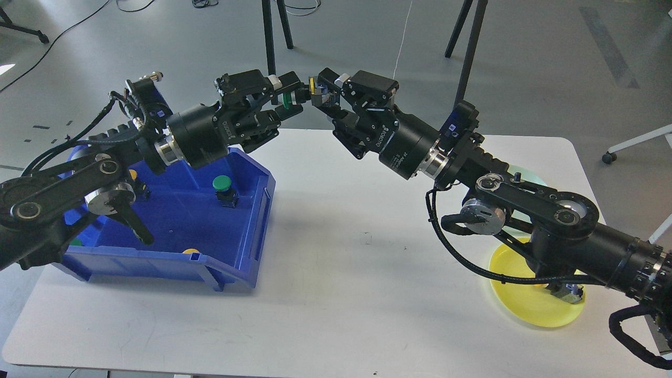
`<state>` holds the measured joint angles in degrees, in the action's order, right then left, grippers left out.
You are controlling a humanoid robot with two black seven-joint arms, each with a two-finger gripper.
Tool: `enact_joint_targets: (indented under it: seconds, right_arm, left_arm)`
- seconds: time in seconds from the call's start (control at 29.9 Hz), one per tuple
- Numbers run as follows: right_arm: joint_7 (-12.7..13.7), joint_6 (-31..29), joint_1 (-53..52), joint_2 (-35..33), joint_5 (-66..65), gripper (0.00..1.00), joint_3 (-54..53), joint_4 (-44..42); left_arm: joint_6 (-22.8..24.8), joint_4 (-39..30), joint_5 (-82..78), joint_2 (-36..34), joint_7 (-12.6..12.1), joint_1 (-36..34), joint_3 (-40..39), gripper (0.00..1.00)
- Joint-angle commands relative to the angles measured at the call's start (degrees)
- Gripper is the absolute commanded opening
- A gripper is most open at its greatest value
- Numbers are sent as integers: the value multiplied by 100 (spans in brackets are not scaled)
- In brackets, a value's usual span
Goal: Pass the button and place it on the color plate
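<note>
A push button with a green cap [286, 99] and a yellow end is held in the air above the table's far edge. My left gripper [286, 90] is shut on it at the green cap end. My right gripper [322, 94] comes from the right, and its jaws are shut on the button's yellow end [313, 84]. The yellow plate [517, 302] lies at the front right of the table under my right arm. A pale green plate [529, 175] peeks out behind that arm.
A blue bin [247, 231] at the left holds a green button [222, 184] and other green and yellow buttons, partly hidden. One small button [569, 294] lies on the yellow plate. Tripod legs [467, 47] stand beyond the white table [357, 273].
</note>
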<state>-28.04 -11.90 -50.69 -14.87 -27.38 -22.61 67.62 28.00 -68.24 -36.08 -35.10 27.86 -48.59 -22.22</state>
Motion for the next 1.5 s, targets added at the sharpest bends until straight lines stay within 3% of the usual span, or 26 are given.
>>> enact_joint_targets:
  seconds: [0.0,0.17,0.3,0.43,0.63,0.84,0.94,1.1,1.2,1.3,1.47]
  right_arm:
    - [4,4,7,-16,-4,20,3,-3]
    - [4,21,60,-182,-4,17,-24,15]
    - [4,74,331,-743,22,17,-312,23]
    - [4,109,1243,-1079,83,17,-1418,23]
    - [4,354,3027,-1045,302,15,-3325,6]
    - [4,557,3935,-939,2865,13,-3733,6]
    - [4,1021,3953,-948,4009,12,-3733,-12]
    - [9,2049,3778,-930,4610,12,-3777,-3]
    - [228,2744,3515,-886,4715,12,-3785,-12]
    - [640,3254,3243,-886,4742,12,-3733,-82]
    - [1002,3554,2794,-728,4724,13,-3339,-740]
  left_arm:
    - [0,4,4,20,14,51,-37,78]
    - [0,13,83,20,14,69,-55,79]
    - [0,13,110,20,14,95,-55,79]
    - [0,13,118,20,14,139,-63,80]
    - [0,13,118,20,14,148,-63,80]
    - [0,13,180,29,14,148,-63,80]
    - [0,13,180,29,14,148,-63,80]
    - [0,13,180,29,14,148,-63,80]
    - [0,13,189,29,14,157,-63,80]
    - [0,13,189,29,14,192,-63,80]
    - [0,13,189,29,14,192,-63,80]
